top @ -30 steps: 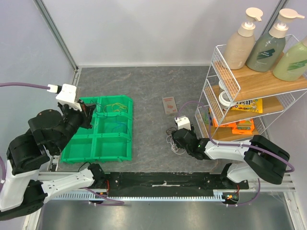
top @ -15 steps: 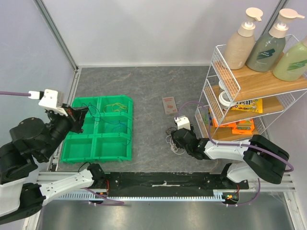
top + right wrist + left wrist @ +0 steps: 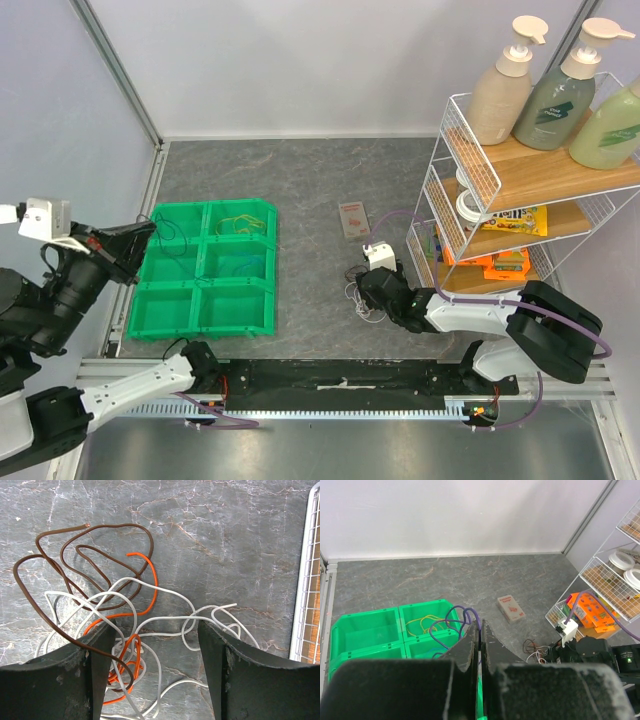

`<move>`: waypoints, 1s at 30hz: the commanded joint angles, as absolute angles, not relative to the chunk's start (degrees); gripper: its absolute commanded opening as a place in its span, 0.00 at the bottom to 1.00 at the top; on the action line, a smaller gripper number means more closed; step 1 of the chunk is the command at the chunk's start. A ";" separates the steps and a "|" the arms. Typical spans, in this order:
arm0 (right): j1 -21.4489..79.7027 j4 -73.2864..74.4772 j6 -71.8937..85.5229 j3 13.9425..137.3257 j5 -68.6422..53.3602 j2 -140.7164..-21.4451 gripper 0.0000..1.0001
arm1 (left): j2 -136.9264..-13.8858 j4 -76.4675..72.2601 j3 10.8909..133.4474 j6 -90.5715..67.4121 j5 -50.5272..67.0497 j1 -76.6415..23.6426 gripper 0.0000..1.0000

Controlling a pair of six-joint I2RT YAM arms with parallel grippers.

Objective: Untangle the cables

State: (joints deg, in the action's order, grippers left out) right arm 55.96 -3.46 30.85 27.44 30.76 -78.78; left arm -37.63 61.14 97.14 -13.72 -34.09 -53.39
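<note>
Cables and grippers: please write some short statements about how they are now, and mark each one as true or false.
The left gripper is shut on a purple cable. True.
The right gripper is shut on a cable. False: its jaws stand open, one on either side of the tangle of brown, orange and white cables.
A yellow cable lies in the green tray. True.
The tangle lies in the green tray. False: it lies on the table, near the wire rack.
</note>
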 commanded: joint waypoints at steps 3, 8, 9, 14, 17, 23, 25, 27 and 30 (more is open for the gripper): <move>55.81 -4.57 31.11 28.91 29.97 -79.36 0.75 | -35.77 61.35 90.72 -18.10 -35.07 -53.44 0.02; 55.81 -4.48 31.02 29.09 29.79 -79.19 0.75 | -37.70 58.80 81.06 -21.17 -34.98 -53.61 0.02; 55.81 -4.40 31.11 29.00 29.79 -78.93 0.75 | -38.05 58.54 79.38 -22.14 -34.98 -53.44 0.02; 55.81 -4.22 31.29 27.69 30.50 -77.87 0.75 | -39.72 61.51 71.03 -31.88 -36.20 -53.52 0.02; 55.81 -4.22 31.46 26.98 30.85 -77.34 0.75 | -40.78 70.45 67.69 -41.80 -39.54 -53.44 0.02; 55.81 -5.45 31.11 27.16 30.06 -78.74 0.75 | -41.75 77.27 61.01 -55.10 -36.40 -53.26 0.02; 55.81 -5.97 31.03 27.60 29.62 -79.63 0.75 | -42.62 75.24 57.59 -59.73 -34.38 -53.26 0.02; 55.81 -5.98 30.94 28.21 29.18 -80.24 0.75 | -43.33 71.13 53.98 -61.78 -32.44 -53.35 0.02; 55.81 -5.89 31.38 28.30 28.13 -79.81 0.75 | -44.12 67.86 47.58 -67.92 -33.31 -53.26 0.02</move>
